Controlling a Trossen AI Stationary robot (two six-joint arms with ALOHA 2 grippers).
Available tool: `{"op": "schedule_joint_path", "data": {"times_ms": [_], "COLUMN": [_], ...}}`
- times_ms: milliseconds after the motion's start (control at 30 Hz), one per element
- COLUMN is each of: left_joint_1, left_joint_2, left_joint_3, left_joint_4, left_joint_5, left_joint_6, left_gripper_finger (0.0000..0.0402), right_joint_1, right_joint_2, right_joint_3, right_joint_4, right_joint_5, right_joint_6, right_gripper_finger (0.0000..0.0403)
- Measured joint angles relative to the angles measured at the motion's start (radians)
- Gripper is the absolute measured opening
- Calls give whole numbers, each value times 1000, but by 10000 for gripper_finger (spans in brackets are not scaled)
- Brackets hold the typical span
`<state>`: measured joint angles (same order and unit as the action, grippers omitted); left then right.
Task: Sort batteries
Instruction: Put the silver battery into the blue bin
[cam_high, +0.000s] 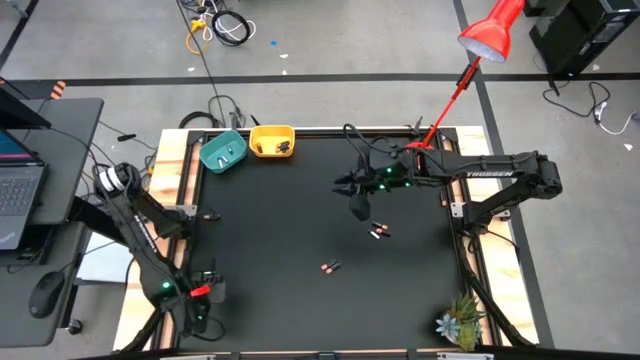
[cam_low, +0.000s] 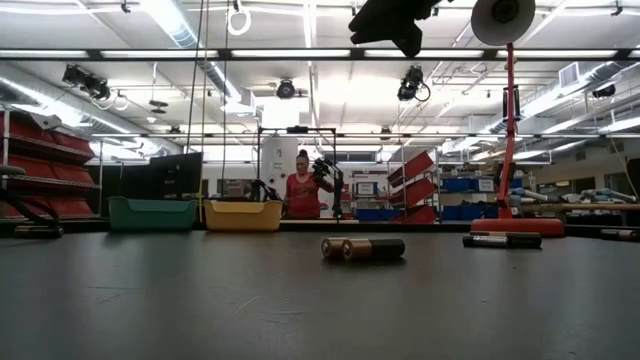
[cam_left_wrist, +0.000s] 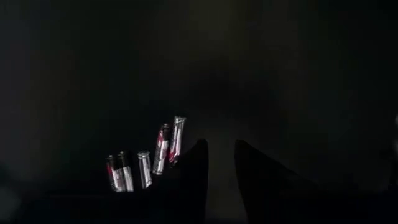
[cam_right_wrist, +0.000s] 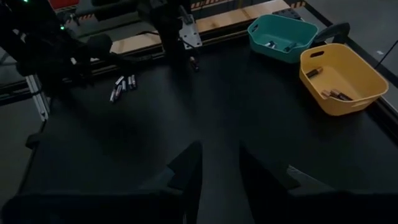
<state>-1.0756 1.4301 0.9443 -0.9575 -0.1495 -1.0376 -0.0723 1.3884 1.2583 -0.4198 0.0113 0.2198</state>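
Observation:
Two dark batteries with copper ends (cam_high: 378, 231) lie mid-table, and another pair (cam_high: 331, 267) lies nearer the front; they also show in the low view (cam_low: 362, 248). Several whitish-silver batteries (cam_left_wrist: 146, 165) lie flat on the mat at the near left corner. My left gripper (cam_left_wrist: 219, 163) points down just beside them, open, with nothing visible between its fingers. My right gripper (cam_right_wrist: 221, 163) hangs open high above the table's middle (cam_high: 360, 205). A teal bowl (cam_high: 222, 150) and a yellow bowl (cam_high: 272, 141) stand at the far left edge, with batteries (cam_right_wrist: 329, 93) in the yellow one.
A red lamp (cam_high: 487, 35) leans over the far right corner, its base (cam_low: 515, 228) on the table. A small plant (cam_high: 460, 322) stands at the near right corner. The black mat (cam_high: 300, 220) lies bare between the bowls and the loose batteries. A person (cam_low: 303, 190) stands far behind.

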Motion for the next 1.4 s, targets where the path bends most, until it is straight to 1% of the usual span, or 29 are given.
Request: {"op": "schedule_joint_path", "data": {"times_ms": [133, 267, 467, 700, 933, 1100, 1200, 1400], "left_joint_1": [-20, -17, 1, 2, 2, 5, 12, 43], "left_joint_2": [27, 31, 31, 31, 31, 31, 31, 31], "left_joint_3": [-10, -66, -114, -148, -173, -208, -224, -227], "left_joint_4": [-49, 3, 33, 110, 114, 173, 207, 215], "left_joint_5": [1, 41, 42, 48, 47, 72, 92, 89], "left_joint_6": [12, 2, 4, 13, 13, 12, 12, 14], "left_gripper_finger": [96, 115, 137, 137, 137, 137, 137, 131], "right_joint_1": [0, 0, 0, 4, 4, 4, 4, 4], "right_joint_2": [0, 0, 0, 0, 0, 0, 0, 0], "right_joint_3": [0, 0, 0, 0, 0, 0, 0, 0], "right_joint_4": [0, 0, 0, 0, 1, 2, 4, 5], "right_joint_5": [0, 3, 6, 40, 40, 41, 41, 41], "right_joint_6": [23, 43, 76, 77, 77, 83, 92, 92], "right_gripper_finger": [115, 115, 115, 115, 115, 115, 115, 115]}}
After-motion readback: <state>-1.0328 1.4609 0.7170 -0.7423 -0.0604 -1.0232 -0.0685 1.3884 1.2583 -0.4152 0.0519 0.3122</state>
